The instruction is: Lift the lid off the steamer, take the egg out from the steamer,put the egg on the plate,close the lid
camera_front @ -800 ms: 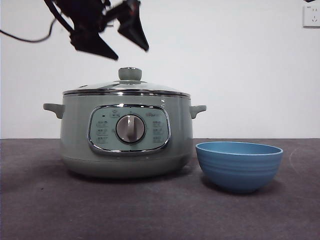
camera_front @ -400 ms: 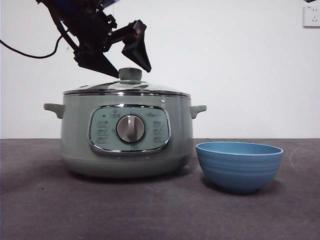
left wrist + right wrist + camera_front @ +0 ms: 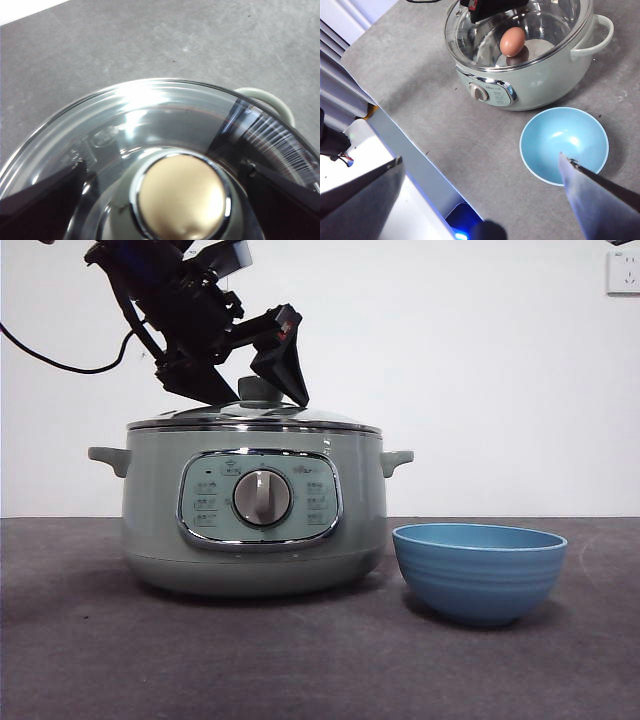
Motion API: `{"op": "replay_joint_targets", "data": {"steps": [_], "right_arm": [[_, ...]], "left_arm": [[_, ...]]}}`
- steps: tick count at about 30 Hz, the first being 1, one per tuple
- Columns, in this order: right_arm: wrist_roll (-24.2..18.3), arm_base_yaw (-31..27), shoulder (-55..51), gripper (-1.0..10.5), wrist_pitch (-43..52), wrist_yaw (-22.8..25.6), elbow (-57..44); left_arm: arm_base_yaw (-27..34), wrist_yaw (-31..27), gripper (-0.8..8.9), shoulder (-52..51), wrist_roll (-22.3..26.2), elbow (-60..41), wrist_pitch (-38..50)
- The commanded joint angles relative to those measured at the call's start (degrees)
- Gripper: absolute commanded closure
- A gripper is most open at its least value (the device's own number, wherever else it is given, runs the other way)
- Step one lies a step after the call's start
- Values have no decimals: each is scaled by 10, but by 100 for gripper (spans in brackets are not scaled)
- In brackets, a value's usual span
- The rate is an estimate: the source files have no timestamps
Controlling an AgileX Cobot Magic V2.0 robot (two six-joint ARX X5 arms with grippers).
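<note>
The pale green steamer (image 3: 255, 510) stands left of centre with the glass lid (image 3: 255, 416) closed on it. My left gripper (image 3: 255, 392) is open, one jaw on each side of the lid's green knob (image 3: 260, 388), low over the glass. The left wrist view shows the knob (image 3: 181, 197) between the jaws, which do not touch it. The brown egg (image 3: 512, 41) lies inside the steamer (image 3: 535, 85), seen through the lid (image 3: 470, 40). The blue plate (image 3: 478, 570) is empty, right of the steamer. My right gripper (image 3: 480, 165) is open and empty, high above the plate (image 3: 564, 145).
The dark grey table (image 3: 320, 660) runs to a front edge (image 3: 405, 145) seen in the right wrist view. A cable (image 3: 60, 360) hangs from the left arm. A wall socket (image 3: 622, 270) is at the top right.
My left gripper has come down and slightly right, from well above the lid to astride its knob. The steamer, lid and plate have not moved.
</note>
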Motion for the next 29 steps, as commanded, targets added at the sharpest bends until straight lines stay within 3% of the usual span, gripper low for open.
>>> {"op": "replay_joint_targets", "data": {"steps": [1,3,6,25,29], "right_arm": [[3,1,1,379,2,0,2],[3,1,1,379,2,1,2],[3,0,1,379,2,1,2],[3,1,1,379,2,2,2],[2,1,1,379,2,22,2]], "left_arm": [[-2,5,605,6,0,1,-3],[-2,5,740,6,-3,1,-3],[-2,6,826,6,-8,1,-7],[-2,6,822,-6,-15,8,-7],[-2,6,822,-12,-16,31,-17]]}}
